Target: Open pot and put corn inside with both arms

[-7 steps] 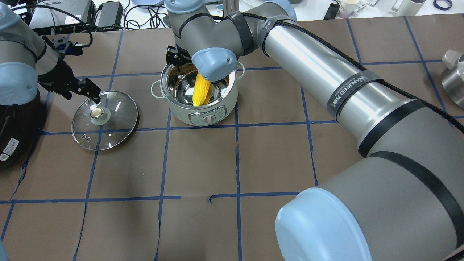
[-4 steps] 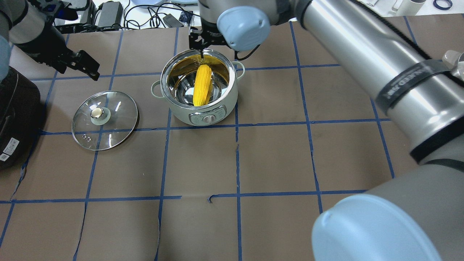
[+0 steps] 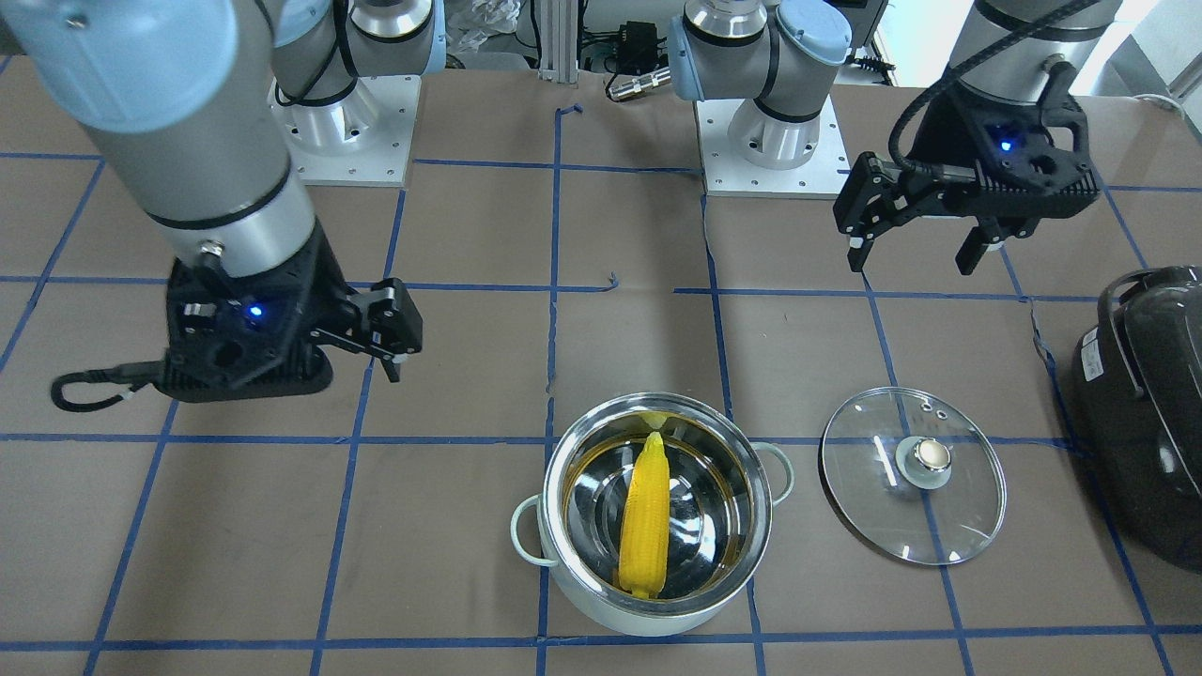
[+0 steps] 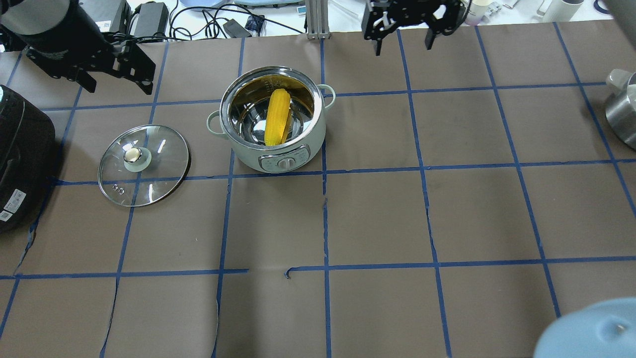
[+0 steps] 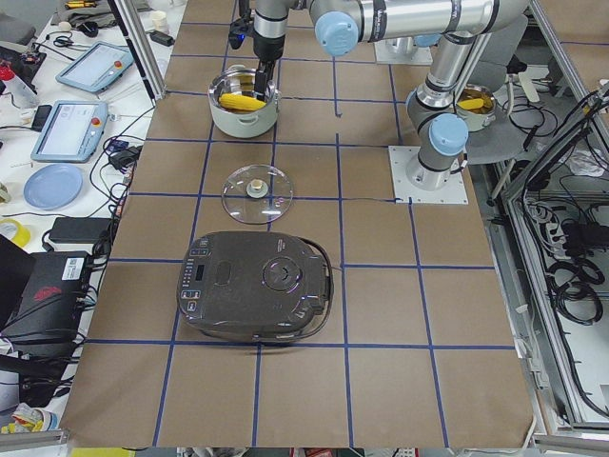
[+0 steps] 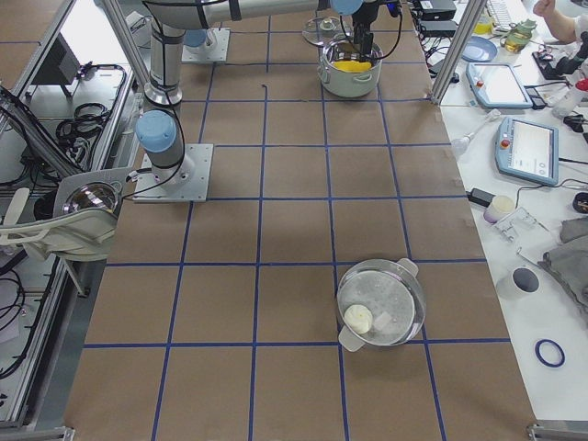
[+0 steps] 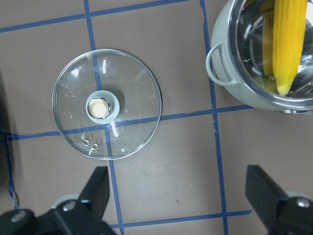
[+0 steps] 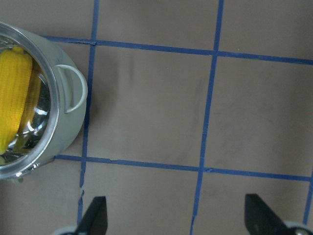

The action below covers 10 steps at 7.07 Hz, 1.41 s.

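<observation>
The pot point(image 4: 247, 155) stands open on the table, and the yellow corn point(image 4: 277, 117) leans inside it, tip against the far wall. The glass lid point(image 4: 164, 164) lies flat to its left. My left gripper point(image 4: 119, 85) is open and empty, raised beyond the lid. My right gripper point(image 4: 403, 46) is open and empty, raised at the table's far edge, right of the pot. In the front view the pot point(image 3: 648, 615), corn point(image 3: 646, 526), lid point(image 3: 967, 488), left gripper point(image 3: 911, 266) and right gripper point(image 3: 395, 352) show. The left wrist view looks down on the lid point(image 7: 132, 98) and corn point(image 7: 287, 44).
A large dark grey appliance point(image 4: 20, 149) stands at the table's left edge beside the lid. A second steel pot point(image 4: 621, 112) stands at the right edge. Cables and boxes point(image 4: 149, 20) lie beyond the far edge. Blue tape lines cross the brown cover.
My right gripper has left the pot and pulled back to the far right, leaving the corn inside. My left gripper has moved away from the lid toward the far edge.
</observation>
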Motion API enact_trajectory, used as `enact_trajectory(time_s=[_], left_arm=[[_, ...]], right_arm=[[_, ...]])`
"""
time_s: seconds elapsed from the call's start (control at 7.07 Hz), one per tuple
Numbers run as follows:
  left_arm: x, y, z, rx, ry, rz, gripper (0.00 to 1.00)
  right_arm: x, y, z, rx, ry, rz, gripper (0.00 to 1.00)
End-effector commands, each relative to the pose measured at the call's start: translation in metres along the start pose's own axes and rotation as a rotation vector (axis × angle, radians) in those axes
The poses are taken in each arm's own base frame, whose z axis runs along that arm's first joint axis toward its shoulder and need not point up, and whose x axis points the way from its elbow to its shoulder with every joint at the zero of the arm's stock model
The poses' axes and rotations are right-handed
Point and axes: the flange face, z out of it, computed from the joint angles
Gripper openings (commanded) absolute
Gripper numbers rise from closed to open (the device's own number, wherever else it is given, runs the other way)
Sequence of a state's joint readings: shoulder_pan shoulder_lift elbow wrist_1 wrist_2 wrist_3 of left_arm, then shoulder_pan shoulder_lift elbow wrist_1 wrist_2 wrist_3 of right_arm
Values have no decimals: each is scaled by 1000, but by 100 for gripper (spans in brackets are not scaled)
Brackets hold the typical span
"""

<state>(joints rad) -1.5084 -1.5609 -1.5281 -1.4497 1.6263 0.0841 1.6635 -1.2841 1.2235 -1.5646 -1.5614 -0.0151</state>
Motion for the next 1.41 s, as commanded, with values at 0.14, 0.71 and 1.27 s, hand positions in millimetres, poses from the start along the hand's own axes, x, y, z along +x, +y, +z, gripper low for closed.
enact_trajectory(time_s=[0.14,0.71,1.27], left_arm=[[37,-1,-3,5,-6,-60,100],[45,1,0,1,38,-52,100],[43,7,-5,7,28,-48,100]], right_arm=[[18,102,-14,-5,-3,0,100],[19,103,-23,23,-46,1,100],[22,100,-26,46,-24,11,100]])
